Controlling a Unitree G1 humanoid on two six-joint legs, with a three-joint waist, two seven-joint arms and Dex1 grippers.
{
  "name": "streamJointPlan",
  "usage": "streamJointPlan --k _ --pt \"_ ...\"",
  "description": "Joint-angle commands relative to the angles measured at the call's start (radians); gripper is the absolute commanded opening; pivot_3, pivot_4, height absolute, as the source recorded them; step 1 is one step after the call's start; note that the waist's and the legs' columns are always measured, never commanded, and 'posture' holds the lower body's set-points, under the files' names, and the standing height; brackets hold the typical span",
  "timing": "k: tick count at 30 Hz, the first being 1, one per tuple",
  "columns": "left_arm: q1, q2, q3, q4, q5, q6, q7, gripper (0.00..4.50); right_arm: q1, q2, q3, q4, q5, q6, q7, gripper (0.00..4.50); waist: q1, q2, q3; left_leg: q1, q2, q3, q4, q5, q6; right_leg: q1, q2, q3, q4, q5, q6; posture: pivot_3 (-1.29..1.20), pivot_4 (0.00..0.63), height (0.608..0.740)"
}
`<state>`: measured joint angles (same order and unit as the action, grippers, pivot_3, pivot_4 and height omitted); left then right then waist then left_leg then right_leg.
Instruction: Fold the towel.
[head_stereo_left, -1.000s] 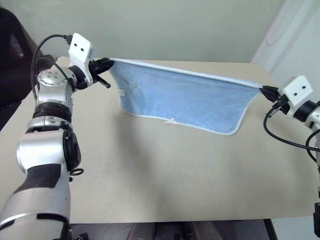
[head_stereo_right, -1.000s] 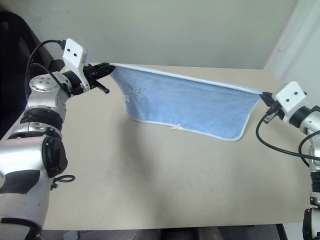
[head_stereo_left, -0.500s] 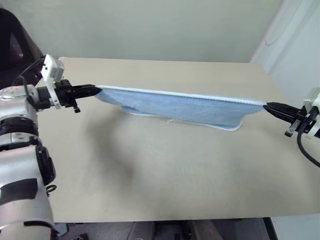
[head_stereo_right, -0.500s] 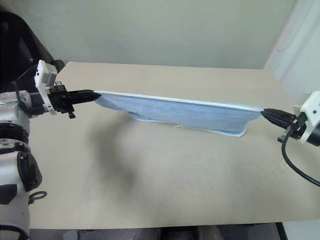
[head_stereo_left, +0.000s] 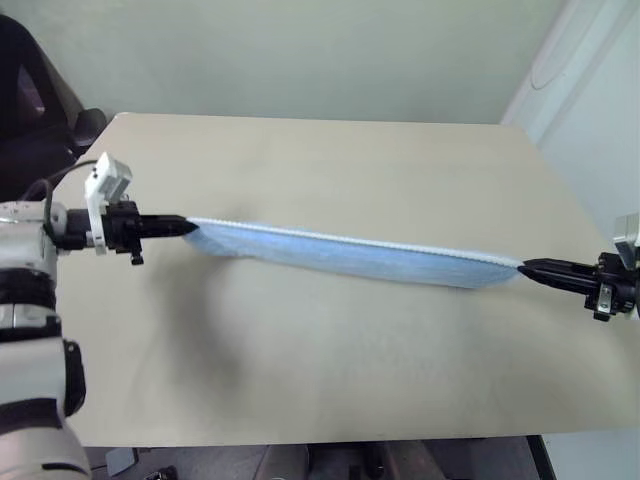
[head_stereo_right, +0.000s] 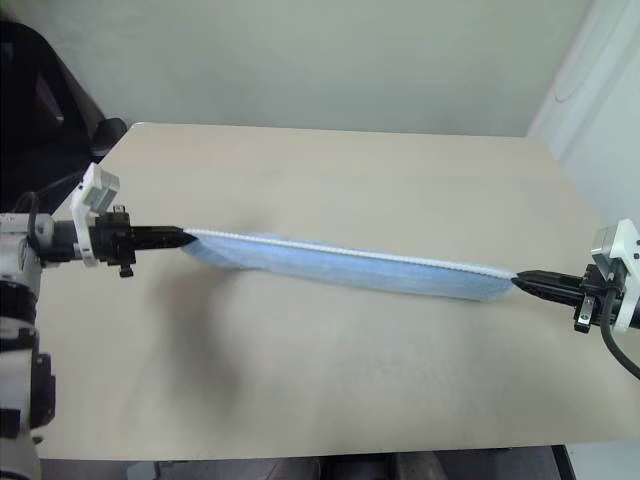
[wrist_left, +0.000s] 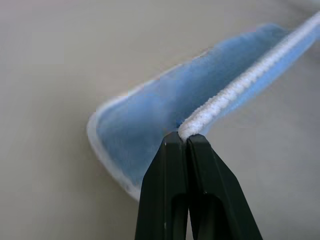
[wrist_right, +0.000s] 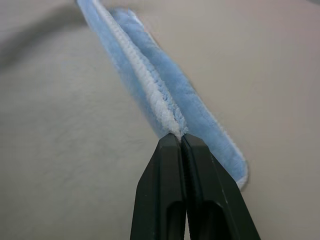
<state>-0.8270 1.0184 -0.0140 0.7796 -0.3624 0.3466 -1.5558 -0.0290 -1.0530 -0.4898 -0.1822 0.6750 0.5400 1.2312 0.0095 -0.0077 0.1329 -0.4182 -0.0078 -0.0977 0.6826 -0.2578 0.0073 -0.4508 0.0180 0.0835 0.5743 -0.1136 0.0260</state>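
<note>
Towel is what we start from: the light-blue cloth runs as a long band across the middle of the tan counter, from about nine o'clock to about three o'clock, sloping slightly toward the near edge on the right. Its white stitched edge is pulled taut along the top, and the rest of the cloth trails just behind that edge, low over the counter; we cannot tell how much of it already rests on the surface.

At the nine o'clock end, our left claw is clenched on the corner, and in the left wrist view the two black fingers pinch the white edging right at their tips. At the three o'clock end, our right claw grips the opposite corner the same way, fingers pressed together on the edge.

A second ago the towel hung in the air as a broad sheet, held high toward twelve o'clock with its lower edge dangling. Since then both claws have come down and drawn back toward six o'clock, and the sheet has collapsed into this flat strip. We judge that the cloth is being dragged and laid out, or its upper edge brought over the lower one. Either way no finished fold shows yet, and both corners need holding until the cloth settles.
</note>
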Motion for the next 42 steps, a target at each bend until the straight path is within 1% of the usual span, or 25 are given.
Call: streamJointPlan --k 1,3,5,7,11,14,17,19,22,23,25,26,27,29,32,35,39,42 --pt "0.063 0.062 0.028 -0.150 -0.110 0.084 -0.059 0.01 0.018 -0.026 -0.081 -0.035 0.035 0.017 0.029 0.00 0.000 0.000 0.000 0.000 0.000 0.000 0.000 0.000 0.000 0.000 0.000 0.000 0.000 0.000 0.000 0.00 0.150 0.740" --pt "0.123 0.082 0.048 -0.202 -0.141 0.110 -0.059 0.01 0.051 -0.024 -0.090 -0.055 0.035 0.024 0.046 0.00 0.000 0.001 -0.001 0.000 0.000 0.000 0.000 0.000 -0.001 0.000 0.000 0.000 0.000 0.000 0.000 0.00 0.150 0.740" --pt "0.168 0.097 0.064 -0.236 -0.156 0.124 -0.059 0.01 0.073 -0.021 -0.097 -0.071 0.036 0.030 0.057 0.00 0.000 0.001 -0.001 0.000 0.000 0.000 0.000 -0.005 -0.008 0.000 0.000 0.000 0.000 -0.001 -0.001 0.00 0.150 0.740" --pt "0.198 0.107 0.081 -0.262 -0.167 0.136 -0.059 0.01 0.078 -0.019 -0.106 -0.077 0.045 0.039 0.059 0.00 -0.001 0.002 -0.001 0.000 0.000 0.000 -0.001 -0.005 -0.009 -0.001 0.000 0.000 0.001 -0.001 -0.001 0.00 0.150 0.740" --pt "0.286 0.143 0.088 -0.371 -0.176 0.163 -0.055 0.01 0.137 -0.011 -0.092 -0.143 0.066 0.072 0.080 0.00 -0.003 0.001 -0.002 0.000 0.000 0.000 -0.001 -0.005 -0.009 -0.002 0.000 0.000 0.001 -0.001 -0.002 0.00 0.150 0.740" --pt "0.304 0.139 0.094 -0.400 -0.171 0.179 -0.033 0.01 0.144 -0.005 -0.082 -0.163 0.080 0.088 0.069 0.00 -0.002 0.002 -0.002 0.000 0.000 0.000 -0.001 -0.006 -0.010 -0.002 0.000 0.000 0.001 -0.002 -0.004 0.00 0.150 0.740" --pt "0.282 0.112 0.087 -0.377 -0.145 0.164 0.005 0.01 0.132 -0.002 -0.052 -0.158 0.070 0.086 0.058 0.00 -0.003 0.001 -0.002 0.000 0.000 0.000 -0.001 -0.008 -0.014 -0.002 0.000 0.000 0.001 -0.004 -0.006 0.00 0.150 0.740" --pt "0.239 0.080 0.070 -0.328 -0.097 0.131 0.065 0.01 0.099 0.003 -0.014 -0.125 0.033 0.068 0.028 0.00 -0.003 0.002 -0.002 0.000 0.000 0.000 -0.001 -0.008 -0.014 -0.002 0.000 0.000 0.001 -0.004 -0.006 0.00 0.150 0.740" --pt "0.114 -0.003 0.036 -0.177 -0.001 0.063 0.172 0.01 0.003 0.008 0.092 -0.028 -0.068 0.017 -0.028 0.00 -0.001 0.002 -0.002 0.000 0.001 0.000 0.000 -0.008 -0.014 -0.002 0.000 0.000 0.002 -0.004 -0.007 0.00 0.150 0.740" --pt "0.078 -0.027 0.025 -0.131 0.032 0.023 0.192 0.01 -0.028 0.010 0.129 0.003 -0.103 -0.004 -0.040 0.00 -0.001 0.002 -0.002 0.001 0.001 0.000 0.001 -0.007 -0.012 -0.002 0.000 0.000 0.002 -0.004 -0.007 0.00 0.150 0.740" --pt "0.017 -0.067 -0.001 -0.045 0.095 -0.043 0.228 0.01 -0.077 0.013 0.194 0.057 -0.165 -0.043 -0.056 0.00 -0.001 0.001 -0.002 0.000 0.001 0.000 0.001 -0.001 -0.002 -0.003 0.000 0.000 0.003 0.001 -0.011 0.00 0.150 0.740" --pt "-0.009 -0.085 -0.013 -0.003 0.127 -0.090 0.250 0.01 -0.098 0.017 0.221 0.082 -0.194 -0.068 -0.063 0.00 -0.001 0.001 -0.002 0.002 0.001 0.000 0.001 0.000 -0.001 -0.001 0.000 0.000 0.003 0.005 -0.014 0.00 0.150 0.740" --pt "-0.032 -0.102 -0.022 0.039 0.157 -0.136 0.275 0.01 -0.117 0.023 0.243 0.105 -0.215 -0.085 -0.068 0.00 -0.001 0.001 -0.002 0.002 0.001 0.000 0.000 0.000 -0.001 -0.002 0.000 0.000 0.002 0.006 -0.014 0.00 0.150 0.740" --pt "-0.093 -0.146 -0.038 0.145 0.213 -0.203 0.342 0.01 -0.178 0.045 0.285 0.167 -0.253 -0.111 -0.087 0.00 -0.001 0.001 -0.002 0.002 0.001 0.000 -0.001 -0.001 -0.001 -0.002 -0.001 0.000 0.002 0.008 -0.010 0.00 0.150 0.740" --pt "-0.161 -0.198 -0.055 0.273 0.277 -0.278 0.412 0.01 -0.249 0.070 0.335 0.256 -0.313 -0.163 -0.105 0.00 0.000 0.001 -0.002 0.002 0.001 0.000 -0.001 -0.001 0.000 -0.002 -0.001 0.000 0.001 0.010 -0.007 0.00 0.150 0.740" --pt "-0.201 -0.234 -0.076 0.360 0.335 -0.347 0.463 0.01 -0.317 0.096 0.379 0.352 -0.377 -0.219 -0.133 0.00 0.000 0.001 -0.002 0.002 0.000 0.000 0.000 0.000 0.001 -0.001 -0.001 0.000 -0.001 0.012 -0.005 0.00 0.150 0.740" --pt "-0.236 -0.274 -0.070 0.430 0.370 -0.392 0.515 0.01 -0.384 0.130 0.410 0.442 -0.421 -0.264 -0.158 0.00 -0.001 0.002 -0.002 0.002 0.000 0.001 0.001 0.003 0.004 0.000 -0.002 0.000 -0.001 0.013 -0.002 0.00 0.150 0.740" --pt "-0.250 -0.294 -0.062 0.456 0.389 -0.422 0.554 0.01 -0.403 0.144 0.421 0.472 -0.438 -0.282 -0.163 0.00 0.000 0.002 -0.002 0.002 0.000 0.001 0.000 0.003 0.004 0.001 -0.002 -0.001 -0.001 0.013 -0.001 0.00 0.150 0.740"
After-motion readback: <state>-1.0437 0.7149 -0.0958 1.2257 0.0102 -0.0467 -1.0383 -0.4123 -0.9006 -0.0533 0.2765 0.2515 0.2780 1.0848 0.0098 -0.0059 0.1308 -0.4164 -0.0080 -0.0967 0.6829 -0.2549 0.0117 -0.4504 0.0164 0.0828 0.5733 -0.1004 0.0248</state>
